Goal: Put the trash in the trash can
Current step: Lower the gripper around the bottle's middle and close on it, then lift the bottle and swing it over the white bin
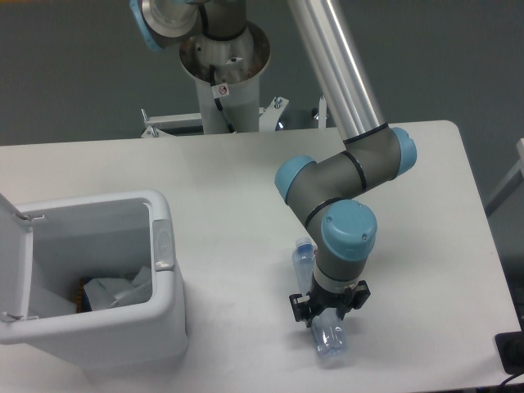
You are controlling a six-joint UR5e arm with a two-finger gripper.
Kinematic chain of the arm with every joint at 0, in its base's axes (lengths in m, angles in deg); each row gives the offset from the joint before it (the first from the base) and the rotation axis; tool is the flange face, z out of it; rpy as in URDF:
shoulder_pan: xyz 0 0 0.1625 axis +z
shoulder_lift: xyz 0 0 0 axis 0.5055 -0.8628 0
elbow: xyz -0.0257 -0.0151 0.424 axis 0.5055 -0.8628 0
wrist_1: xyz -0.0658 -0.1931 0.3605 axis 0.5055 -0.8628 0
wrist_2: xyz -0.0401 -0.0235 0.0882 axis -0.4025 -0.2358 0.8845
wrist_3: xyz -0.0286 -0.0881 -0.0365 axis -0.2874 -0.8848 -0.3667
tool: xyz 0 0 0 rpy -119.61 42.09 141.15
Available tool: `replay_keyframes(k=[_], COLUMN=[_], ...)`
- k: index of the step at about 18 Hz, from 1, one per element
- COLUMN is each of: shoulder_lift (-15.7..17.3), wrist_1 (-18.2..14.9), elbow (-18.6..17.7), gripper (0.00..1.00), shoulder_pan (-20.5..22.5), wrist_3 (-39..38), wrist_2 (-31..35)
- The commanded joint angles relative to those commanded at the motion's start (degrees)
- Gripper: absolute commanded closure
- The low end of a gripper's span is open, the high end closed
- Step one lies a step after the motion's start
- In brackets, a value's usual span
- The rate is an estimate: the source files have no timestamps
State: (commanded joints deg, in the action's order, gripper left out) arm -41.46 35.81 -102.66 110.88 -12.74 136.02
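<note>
A clear crushed plastic bottle (330, 340) lies on the white table at the front, its capped end pointing away from me; its label is hidden under the arm. My gripper (328, 309) points straight down over the bottle's middle, with its black jaws spread on either side of the bottle and not closed on it. The white trash can (164, 278) stands at the front left with its lid flipped open to the left. A crumpled whitish wrapper (115, 291) lies inside it.
The arm's grey and blue links (344, 176) reach over the table's middle right from the base (221, 74) at the back. A small orange thing (82, 288) shows inside the can. A dark object (509, 352) sits off the table's right front corner.
</note>
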Motion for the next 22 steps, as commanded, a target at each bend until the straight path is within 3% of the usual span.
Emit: replay_keyframes(k=[7, 12, 17, 22], shoulder_lift=[0.70, 3.60, 6.67, 13.25], wrist_1=[0.00, 1.22, 7.02, 8.09], elbow=[-0.26, 3.06, 11.85, 13.53], gripper=[0.39, 0.39, 0.39, 0.40], shoulder_pan=[0.00, -0.09, 0.17, 0.79], wrist_3=[0.00, -0.52, -8.16, -9.14], wrist_2=[-0.09, -0.79, -15.09, -31.79])
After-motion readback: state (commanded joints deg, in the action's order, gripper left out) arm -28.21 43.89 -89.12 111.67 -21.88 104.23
